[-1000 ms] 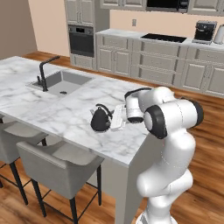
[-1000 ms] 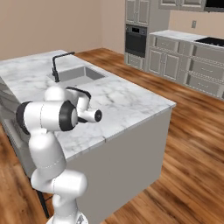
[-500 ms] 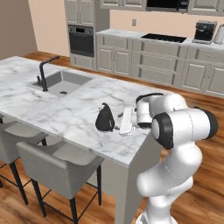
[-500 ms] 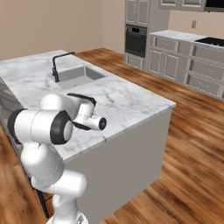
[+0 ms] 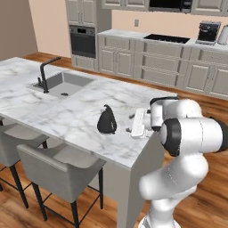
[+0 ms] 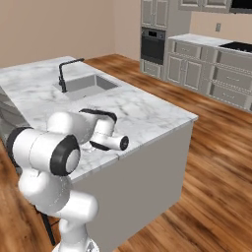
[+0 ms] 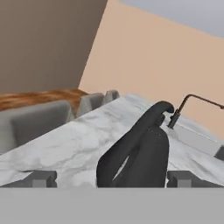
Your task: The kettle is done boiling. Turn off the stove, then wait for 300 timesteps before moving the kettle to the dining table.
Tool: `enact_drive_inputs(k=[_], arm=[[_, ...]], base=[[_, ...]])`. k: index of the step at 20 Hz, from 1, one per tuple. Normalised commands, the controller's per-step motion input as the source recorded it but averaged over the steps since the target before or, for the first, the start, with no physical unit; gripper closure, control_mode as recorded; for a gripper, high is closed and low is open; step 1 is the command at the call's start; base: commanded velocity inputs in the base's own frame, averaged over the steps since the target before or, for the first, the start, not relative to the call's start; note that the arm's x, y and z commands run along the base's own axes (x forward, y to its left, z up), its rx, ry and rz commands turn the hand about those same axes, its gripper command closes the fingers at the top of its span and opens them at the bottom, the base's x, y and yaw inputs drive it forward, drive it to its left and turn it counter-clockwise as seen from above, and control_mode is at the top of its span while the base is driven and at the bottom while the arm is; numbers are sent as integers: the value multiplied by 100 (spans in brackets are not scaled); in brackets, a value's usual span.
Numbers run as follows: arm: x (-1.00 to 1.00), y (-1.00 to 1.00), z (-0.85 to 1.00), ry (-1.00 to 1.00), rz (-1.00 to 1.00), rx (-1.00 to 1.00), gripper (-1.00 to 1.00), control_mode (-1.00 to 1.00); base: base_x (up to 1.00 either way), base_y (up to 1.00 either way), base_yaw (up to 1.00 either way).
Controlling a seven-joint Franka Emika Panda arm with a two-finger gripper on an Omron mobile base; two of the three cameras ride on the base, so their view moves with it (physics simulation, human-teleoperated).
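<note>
The marble desk (image 5: 67,111) of the dining island now carries the kettle (image 5: 107,121), standing upright near its front edge. My tool (image 5: 132,124) has pulled back beside it, fingers spread wide and empty, so delivery looks done.

Peach walls (image 5: 169,24), brown wood floor (image 6: 216,172). Grey panelled cabinets (image 5: 156,71) line the far wall beside a black wall oven (image 5: 83,41). Grey chairs (image 5: 58,171) present.

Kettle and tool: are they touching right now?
Apart. In the left base view, bare marble shows between the kettle and the open tool; the kettle stands alone on the dining table.
</note>
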Motion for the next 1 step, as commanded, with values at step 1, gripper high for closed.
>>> enact_drive_inputs(k=[1], arm=[[-65,-22,25,-10,0,0,-100,-100]], base=[[0,0,0]])
